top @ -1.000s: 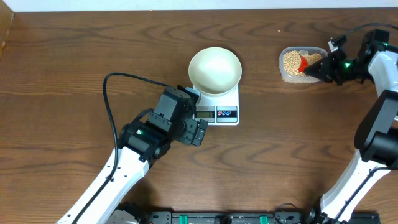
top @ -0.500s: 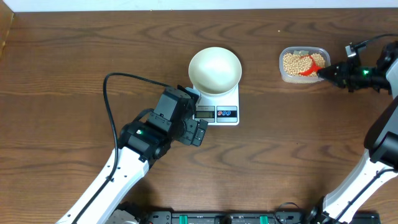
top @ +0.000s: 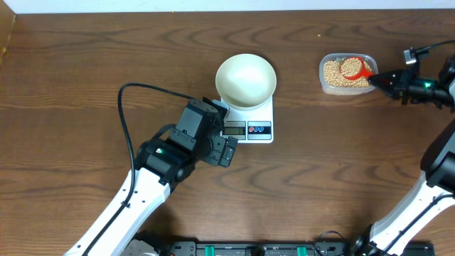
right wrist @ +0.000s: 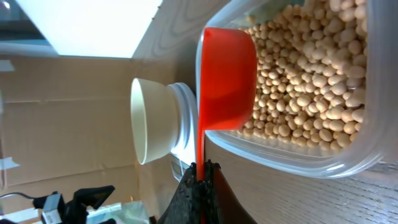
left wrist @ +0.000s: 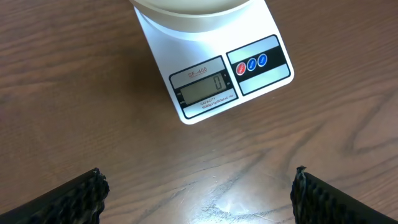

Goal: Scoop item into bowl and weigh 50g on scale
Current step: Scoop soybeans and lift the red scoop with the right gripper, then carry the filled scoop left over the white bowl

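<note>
The white bowl [top: 245, 80] stands empty on the white scale [top: 256, 122]; its display [left wrist: 205, 89] reads 0. Pale tan beans [top: 334, 72] fill a clear tub [top: 347, 89] at the back right. My right gripper [top: 382, 81] is shut on the handle of a red scoop [top: 352, 68], whose cup lies over the beans in the tub. In the right wrist view the scoop [right wrist: 227, 78] is seen edge-on inside the tub [right wrist: 298, 155], with beans [right wrist: 311, 81] beside it. My left gripper [top: 226, 151] is open and empty, well above the table just in front of the scale.
A black cable [top: 131, 107] loops over the table left of the left arm. The table's far edge runs just behind the bowl and the tub.
My right arm has drawn back to the right and turned. The red scoop has swung from tilted in the tub's right part to lying over the beans. The left arm has not moved.
</note>
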